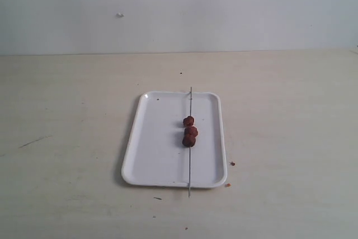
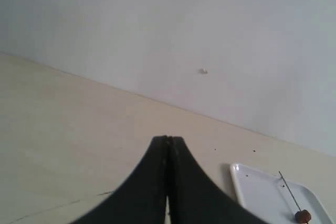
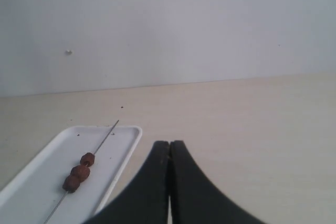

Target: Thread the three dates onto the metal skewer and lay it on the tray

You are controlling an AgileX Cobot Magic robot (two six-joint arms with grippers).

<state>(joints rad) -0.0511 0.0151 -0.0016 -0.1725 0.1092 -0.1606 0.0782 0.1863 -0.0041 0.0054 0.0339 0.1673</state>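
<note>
While the pale table (image 1: 67,138) fills the exterior view, the white tray (image 1: 156,160) lies flat at its middle. Both grippers are off the tray, empty: the left gripper (image 2: 168,140) and the right gripper (image 3: 169,144) each have their black fingers pressed together. Lengthwise over the tray's right half lies the metal skewer (image 1: 190,174), its ends past both short rims. Threaded near its middle sit the 3 dates (image 1: 191,131).

wall (image 1: 224,9): plain pale grey | tabletop (image 1: 67,138): light wood, scuffed | light: even
</note>
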